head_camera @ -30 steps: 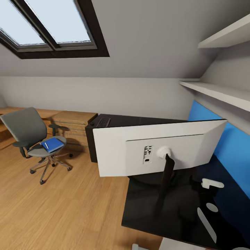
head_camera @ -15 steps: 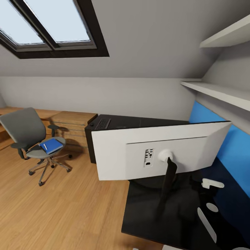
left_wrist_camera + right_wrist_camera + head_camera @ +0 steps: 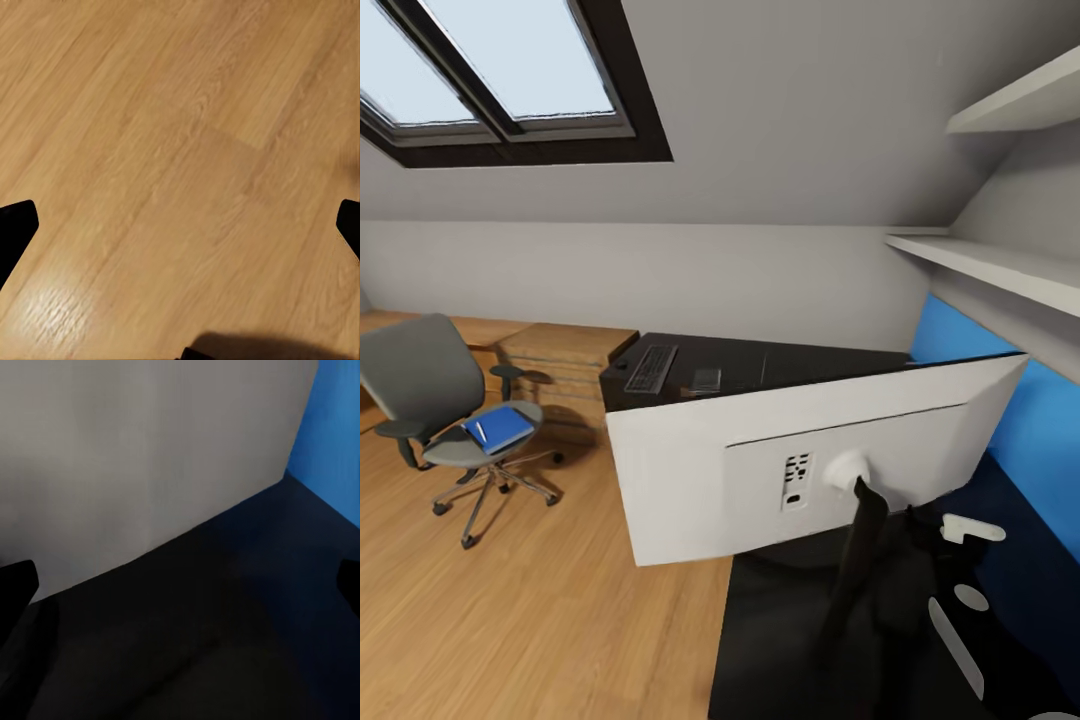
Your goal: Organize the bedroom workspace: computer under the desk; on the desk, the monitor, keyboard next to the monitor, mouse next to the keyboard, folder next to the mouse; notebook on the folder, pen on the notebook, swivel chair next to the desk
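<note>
Monitor (image 3: pixel 760 470): seen from the back, a white shell with a raised panel, a small port block and a round white mount on a dark stand; it stands tilted on the near black table (image 3: pixel 790 640).
Ports: dark sockets on the back panel; no writing I can read on them.
Desk (image 3: pixel 660 385): black, behind the monitor's upper edge, on the wooden floor (image 3: pixel 540 600) against the grey wall.
Keyboard (image 3: pixel 651 368): dark, lying flat on top of the black desk, towards its left end.
Small dark item (image 3: pixel 707 379): flat, lying just beside the keyboard on the same top; too small to tell what it is.
Swivel chair (image 3: pixel 430 400): grey seat and back, armrests, a five-spoke wheeled base; it stands on the floor well apart from the table, near a low wooden platform (image 3: pixel 560 350).
Folder (image 3: pixel 498 429): blue, lying flat on the chair seat.
Pen (image 3: pixel 479 433): a thin white stroke on top of the blue cover.
Notebook: I cannot tell it apart from the folder at this distance.
Left tool (image 3: pixel 180 225): two dark fingertips at opposite edges of the left wrist view, spread wide apart, with bare wooden floor between them.
Right tool (image 3: pixel 180 581): fingertips likewise spread wide, nothing between them; beyond lie the black table top, a pale grey surface and a blue wall panel (image 3: pixel 1010 420).
Labels: no brand or text readable anywhere.
</note>
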Controlling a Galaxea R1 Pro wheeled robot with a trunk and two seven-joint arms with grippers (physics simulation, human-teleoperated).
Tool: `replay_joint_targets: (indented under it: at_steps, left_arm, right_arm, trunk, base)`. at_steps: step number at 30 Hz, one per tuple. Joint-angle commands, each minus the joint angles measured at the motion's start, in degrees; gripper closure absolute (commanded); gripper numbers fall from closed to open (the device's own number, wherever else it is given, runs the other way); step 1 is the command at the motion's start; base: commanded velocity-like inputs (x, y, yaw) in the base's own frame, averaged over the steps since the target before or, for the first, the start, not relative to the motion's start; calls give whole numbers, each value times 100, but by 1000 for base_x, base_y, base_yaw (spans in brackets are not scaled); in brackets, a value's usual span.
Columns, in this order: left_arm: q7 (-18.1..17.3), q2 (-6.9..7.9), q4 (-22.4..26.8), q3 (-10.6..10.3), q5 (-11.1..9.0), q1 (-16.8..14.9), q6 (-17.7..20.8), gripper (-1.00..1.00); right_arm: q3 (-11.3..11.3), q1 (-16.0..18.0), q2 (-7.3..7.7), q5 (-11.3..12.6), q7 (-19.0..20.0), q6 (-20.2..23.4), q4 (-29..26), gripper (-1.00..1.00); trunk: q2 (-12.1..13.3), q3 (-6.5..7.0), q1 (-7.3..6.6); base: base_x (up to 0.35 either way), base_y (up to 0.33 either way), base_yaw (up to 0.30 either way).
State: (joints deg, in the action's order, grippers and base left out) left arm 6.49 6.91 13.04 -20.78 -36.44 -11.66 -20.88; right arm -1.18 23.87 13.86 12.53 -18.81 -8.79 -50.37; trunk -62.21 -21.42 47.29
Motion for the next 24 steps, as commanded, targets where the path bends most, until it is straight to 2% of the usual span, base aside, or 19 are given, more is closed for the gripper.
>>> replay_joint_targets:
  at_steps: [1,19,24]
  left_arm:
    - [46,3,4,-49,-13,-3,-13,-100]
    - [46,3,3,-49,-14,-3,-13,-100]
    - [46,-2,3,-49,-13,-3,-13,-100]
  right_arm:
    - [-13,4,6,56,-9,-35,1,-100]
    - [-13,4,12,56,26,-35,1,-100]
    - [-13,4,12,56,26,-35,1,-100]
  trunk:
    - [-4,-6,3]
    - [-4,-6,3]
    - [-4,-6,3]
  base:
    - [104,0,0]
    - [36,0,0]
    - [206,0,0]
